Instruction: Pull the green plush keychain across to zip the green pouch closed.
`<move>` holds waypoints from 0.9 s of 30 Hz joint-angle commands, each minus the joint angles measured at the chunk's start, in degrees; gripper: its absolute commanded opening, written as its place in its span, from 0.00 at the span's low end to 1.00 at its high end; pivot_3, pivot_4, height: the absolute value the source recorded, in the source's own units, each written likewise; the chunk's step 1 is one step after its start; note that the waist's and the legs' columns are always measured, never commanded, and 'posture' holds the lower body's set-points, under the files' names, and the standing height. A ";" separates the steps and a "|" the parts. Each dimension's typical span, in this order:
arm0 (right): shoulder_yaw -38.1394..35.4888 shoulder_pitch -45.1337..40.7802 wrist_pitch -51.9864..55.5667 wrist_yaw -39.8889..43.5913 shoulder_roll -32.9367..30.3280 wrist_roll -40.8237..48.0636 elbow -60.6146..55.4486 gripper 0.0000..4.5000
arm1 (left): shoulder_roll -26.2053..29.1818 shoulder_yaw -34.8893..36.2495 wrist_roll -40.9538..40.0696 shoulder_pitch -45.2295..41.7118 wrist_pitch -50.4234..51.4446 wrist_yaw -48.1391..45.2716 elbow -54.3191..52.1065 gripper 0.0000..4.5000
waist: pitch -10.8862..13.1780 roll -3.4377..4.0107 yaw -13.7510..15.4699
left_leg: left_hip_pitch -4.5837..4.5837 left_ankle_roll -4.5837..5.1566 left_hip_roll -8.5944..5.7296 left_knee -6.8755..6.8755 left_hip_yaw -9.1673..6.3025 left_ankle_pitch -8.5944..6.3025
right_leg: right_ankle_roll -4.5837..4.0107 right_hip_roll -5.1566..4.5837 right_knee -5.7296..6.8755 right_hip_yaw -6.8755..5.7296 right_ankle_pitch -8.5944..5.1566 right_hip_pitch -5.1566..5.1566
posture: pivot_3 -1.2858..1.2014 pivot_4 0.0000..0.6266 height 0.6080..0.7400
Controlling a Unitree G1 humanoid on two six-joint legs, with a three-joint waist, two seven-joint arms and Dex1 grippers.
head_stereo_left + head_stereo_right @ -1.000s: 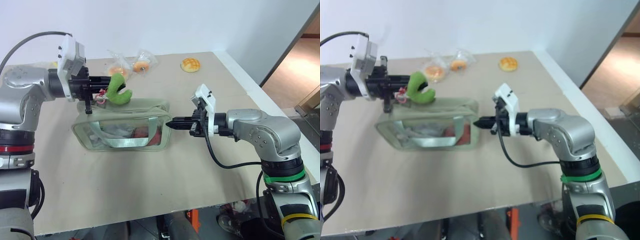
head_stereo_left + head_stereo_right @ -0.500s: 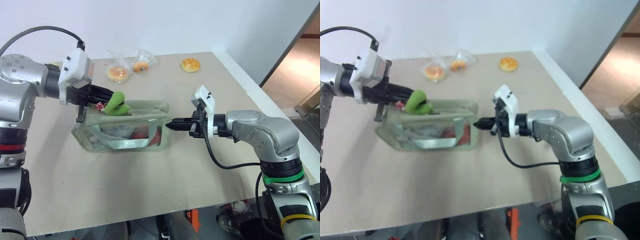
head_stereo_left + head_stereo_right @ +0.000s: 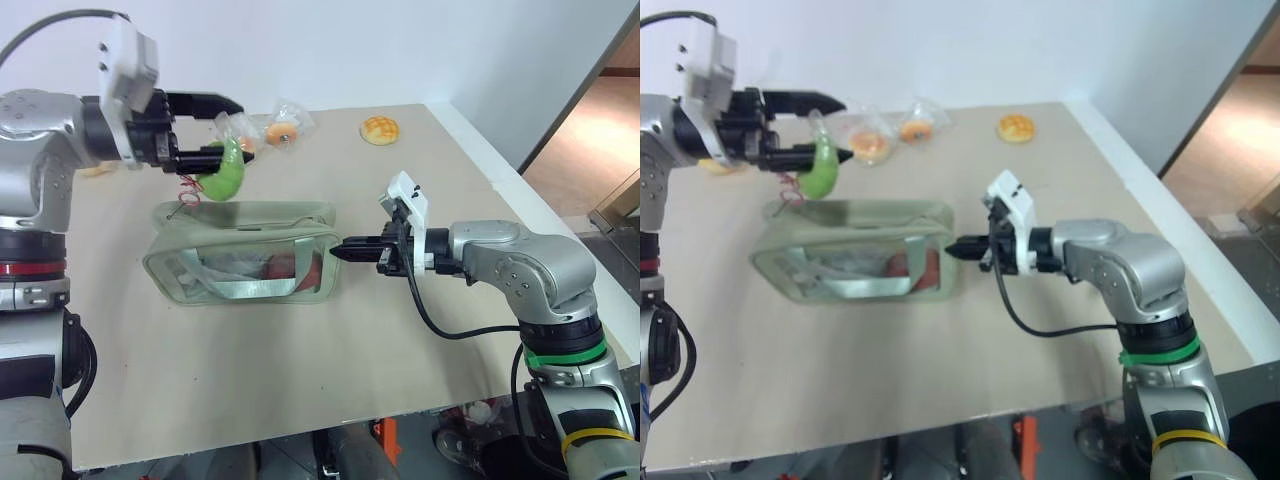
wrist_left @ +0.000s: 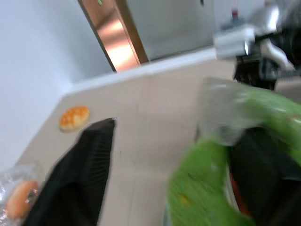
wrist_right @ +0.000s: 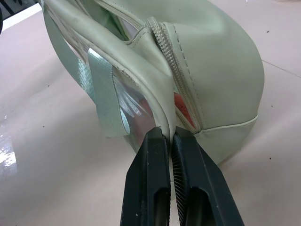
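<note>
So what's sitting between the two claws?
The green pouch: the right claw pinches its end, the left claw hangs open above its other end, in the left eye view.

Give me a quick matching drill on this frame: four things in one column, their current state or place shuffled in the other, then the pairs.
1. left gripper
2. right gripper
3. green plush keychain
4. bare bun

A. pinched shut on the green pouch end seam
B. far table edge, unwrapped
C. fingers spread open
D. raised above the pouch, against the lower open finger

Pairs: 1-C, 2-A, 3-D, 4-B
</note>
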 commanded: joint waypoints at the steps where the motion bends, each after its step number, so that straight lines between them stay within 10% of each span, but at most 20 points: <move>1: 0.41 -0.42 -0.15 0.42 -0.13 0.19 -0.50 0.00 | 1.31 2.16 -0.67 -0.45 -0.36 0.27 -0.11 0.99 | 0.00 0.00 0.04 | -0.01 0.00 0.01 0.00 -0.02 0.00 | 0.00 0.01 0.00 -0.02 0.00 0.00 | 0.52 0.24 1.00; 27: 0.90 -0.74 -0.64 0.62 0.60 0.04 -0.03 0.00 | 13.62 1.05 4.65 -4.33 -4.78 -9.89 7.88 0.99 | 0.00 0.00 0.04 | 0.03 0.01 0.04 -0.02 0.04 -0.01 | -0.04 0.03 0.01 -0.01 -0.01 -0.01 | 0.52 0.24 1.00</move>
